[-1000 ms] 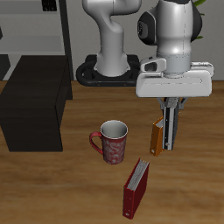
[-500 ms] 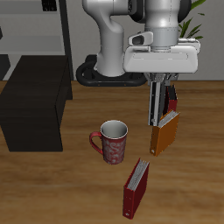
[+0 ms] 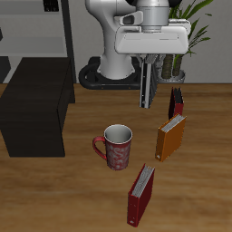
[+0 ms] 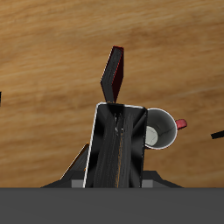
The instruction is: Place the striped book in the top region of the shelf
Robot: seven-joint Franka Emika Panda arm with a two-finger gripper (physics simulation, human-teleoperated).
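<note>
Carry step under way: gripper (image 3: 147, 83) pinched on the striped book (image 3: 147, 86), holding it edge-on and hanging clear of the table, above and behind the mug (image 3: 117, 146), with the orange book (image 3: 170, 137) standing just off to one side below. From the wrist view, book (image 4: 116, 147) filling the space between the fingers, seen along its dark face with a pale edge — mug (image 4: 159, 127) right behind it. Shelf (image 3: 36, 104) well apart, across the table, flat top bare. Next move, by judgement: travel sideways over the mug toward the shelf, keep enough height to clear its top edge, then lower the book onto the top and let go — likely needs care with tilt, since a thin book set down on edge may topple. Count: one striped book, one orange book, two red books (image 3: 140, 193) — one near the front, one (image 3: 176, 101) farther back — one mug, one black shelf.
</note>
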